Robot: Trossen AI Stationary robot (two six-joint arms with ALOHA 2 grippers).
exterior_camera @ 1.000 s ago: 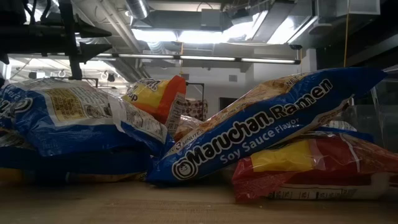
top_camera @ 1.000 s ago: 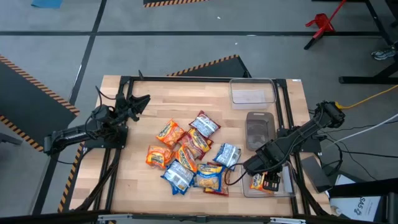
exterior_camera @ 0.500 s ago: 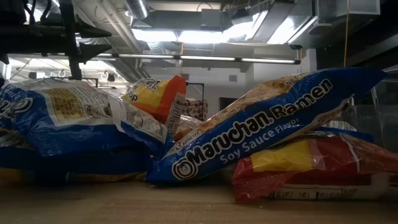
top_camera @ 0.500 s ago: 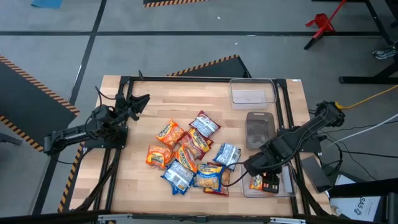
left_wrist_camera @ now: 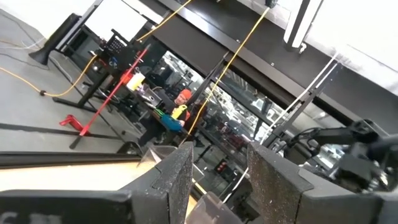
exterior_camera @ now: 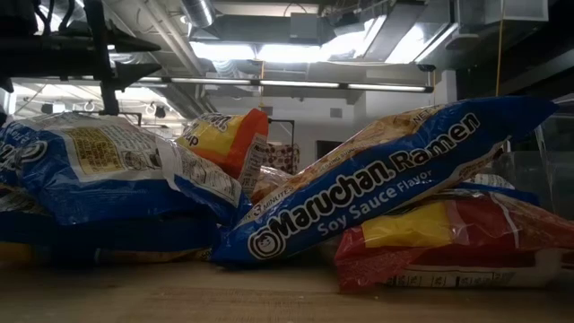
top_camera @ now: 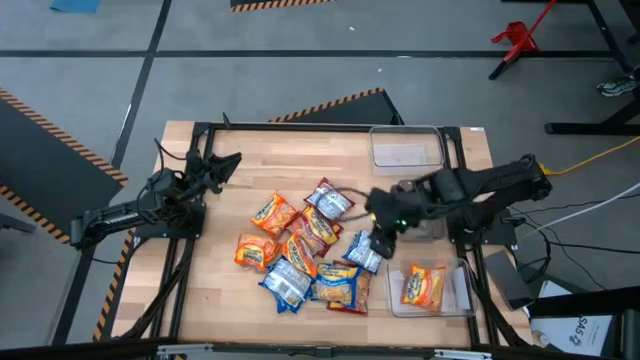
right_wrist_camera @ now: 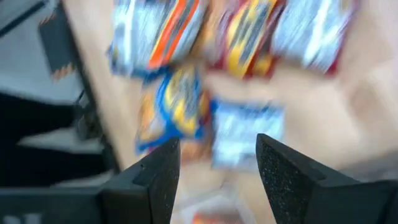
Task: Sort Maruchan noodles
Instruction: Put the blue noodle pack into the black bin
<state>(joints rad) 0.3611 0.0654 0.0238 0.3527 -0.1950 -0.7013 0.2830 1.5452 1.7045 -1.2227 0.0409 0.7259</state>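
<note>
Wooden table (top_camera: 230, 150): clear bins (top_camera: 407, 147) beside noodles (top_camera: 305, 250)

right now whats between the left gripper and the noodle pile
Only bare wooden table, seen in the high view. The left gripper waits at the table's left side, apart from the noodle pile.

In the low view, the blue packet (exterior_camera: 386, 184) lying tilted across the middle of the pile carries white lettering that reads "Maruchan Ramen" and, beneath it, "Soy Sauce Flavor". Near its lower end small print shows a "3" with tiny words that look like "minutes". The printing on the other packets is too small or turned away to read.
</note>
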